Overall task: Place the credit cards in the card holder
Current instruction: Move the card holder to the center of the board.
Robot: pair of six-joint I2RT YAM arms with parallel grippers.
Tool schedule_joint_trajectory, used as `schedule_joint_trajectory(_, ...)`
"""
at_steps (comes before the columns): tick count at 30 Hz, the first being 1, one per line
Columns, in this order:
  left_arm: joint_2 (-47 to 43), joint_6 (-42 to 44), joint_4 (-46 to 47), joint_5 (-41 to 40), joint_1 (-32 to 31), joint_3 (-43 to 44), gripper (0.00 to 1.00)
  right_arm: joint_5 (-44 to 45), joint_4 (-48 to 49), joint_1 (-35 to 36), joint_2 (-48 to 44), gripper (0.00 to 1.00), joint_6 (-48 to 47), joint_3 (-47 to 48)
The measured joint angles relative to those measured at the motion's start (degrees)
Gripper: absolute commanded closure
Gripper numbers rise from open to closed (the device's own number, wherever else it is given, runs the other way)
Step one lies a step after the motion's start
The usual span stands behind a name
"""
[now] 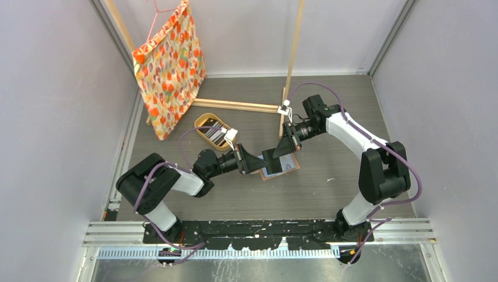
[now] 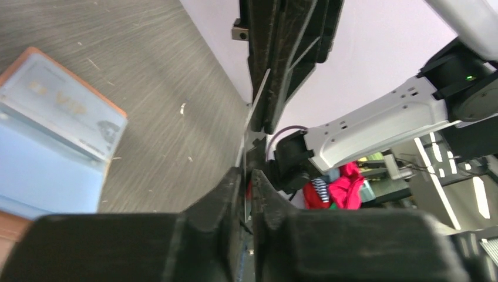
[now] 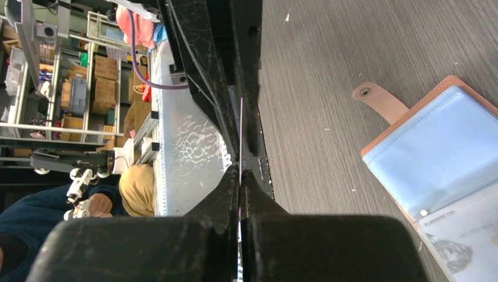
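The card holder (image 1: 284,166) lies open on the table, salmon-brown with pale blue pockets (image 3: 446,147) and a snap tab (image 3: 379,100). A pale card (image 2: 59,103) sits in one pocket. Above the holder my two grippers meet tip to tip. The right gripper (image 3: 239,173) is shut on a thin credit card (image 3: 241,135) seen edge-on. That same card's edge (image 2: 256,111) runs down between the jaws of my left gripper (image 2: 246,176), which stand slightly apart around it. More credit cards (image 1: 217,134) lie in the oval tan tray (image 1: 203,122).
A flowered cloth bag (image 1: 170,67) hangs on a wooden frame (image 1: 241,106) at the back left. A white camera fitting sits on the right arm's gripper, in front of the frame's upright post. Grey walls close in both sides.
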Motion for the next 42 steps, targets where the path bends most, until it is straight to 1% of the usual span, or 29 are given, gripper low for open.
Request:
schedule_joint_trajectory(1, 0.1, -0.3, 0.2, 0.2, 0.0, 0.1, 0.97, 0.0, 0.0, 0.0, 0.1, 0.99, 0.0, 0.0)
schedule_joint_trajectory(2, 0.1, -0.6, 0.5, 0.4, 0.0, 0.2, 0.99, 0.1, 0.0, 0.0, 0.2, 0.99, 0.0, 0.0)
schedule_joint_trajectory(6, 0.1, -1.5, 1.0, 1.0, 0.0, 0.3, 1.0, 0.4, 0.0, -0.1, 0.3, 0.98, 0.0, 0.0)
schedule_joint_trajectory(7, 0.1, -1.6, 1.0, 1.0, 0.0, 0.2, 1.0, 0.4, 0.0, -0.1, 0.3, 0.93, 0.0, 0.0)
schedule_joint_trajectory(9, 0.1, -1.8, 1.0, 1.0, 0.0, 0.3, 1.0, 0.4, 0.0, -0.1, 0.4, 0.73, 0.0, 0.0)
schedule_joint_trajectory(10, 0.1, -1.9, 1.0, 1.0, 0.0, 0.3, 1.0, 0.4, 0.0, -0.1, 0.4, 0.59, 0.2, 0.0)
schedule_joint_trajectory(11, 0.1, -2.0, 1.0, 0.9, 0.0, 0.3, 1.0, 0.7, 0.1, -0.1, 0.4, 0.43, 0.2, 0.0)
schedule_joint_trajectory(13, 0.1, -2.4, 1.1, 0.7, 0.0, 0.3, 1.0, 1.6, -0.2, -0.1, 0.5, 0.33, 0.3, 0.1)
schedule_joint_trajectory(14, 0.2, -2.7, 1.1, 0.4, 0.0, 0.3, 1.0, 2.3, -0.2, -0.3, 0.5, 0.15, 0.3, 0.2)
schedule_joint_trajectory(15, 0.5, -3.1, 1.3, 0.1, 0.1, 0.2, 1.0, 3.1, -0.3, -0.6, 0.5, 0.02, 0.3, 0.4)
schedule_joint_trajectory(16, 0.9, -3.3, 1.5, -0.3, 0.1, 0.1, 1.0, 3.9, -0.5, -1.1, 0.5, 0.0, 0.5, 0.7)
schedule_joint_trajectory(19, 2.9, -4.7, 2.1, -1.6, 0.7, -0.7, 1.0, 7.5, 0.3, -4.9, 0.2, 0.0, 1.2, 0.9)
schedule_joint_trajectory(23, 8.4, -7.9, 2.3, -3.5, 0.9, -1.0, 1.0, 17.4, 4.1, -11.3, -0.9, 0.0, 4.3, -0.4)
schedule_joint_trajectory(27, 15.6, -11.7, 1.6, -4.6, 0.9, 0.4, 1.0, 25.4, 5.5, -12.1, 0.2, 0.02, 6.2, -0.5)
schedule_joint_trajectory(30, 18.6, -13.4, -0.5, -4.8, 0.9, 2.8, 1.0, 29.9, 5.8, -11.5, 3.4, 0.15, 6.8, -0.5)
schedule_joint_trajectory(34, 20.3, -13.8, -3.3, -5.0, 0.9, 5.4, 1.0, 33.5, 5.6, -11.3, 8.7, 0.24, 7.8, 0.2)
schedule_joint_trajectory(36, 20.6, -13.7, -5.2, -5.1, 0.9, 6.4, 1.0, 35.1, 5.4, -11.1, 10.4, 0.31, 8.2, 0.3)
schedule_joint_trajectory(38, 20.8, -13.7, -7.1, -5.2, 0.9, 7.4, 1.0, 36.1, 5.1, -11.0, 11.2, 0.39, 8.4, 0.4)
schedule_joint_trajectory(42, 21.1, -13.5, -10.9, -5.2, 1.1, 9.2, 1.0, 37.0, 4.4, -10.6, 12.3, 0.48, 8.7, 1.6)
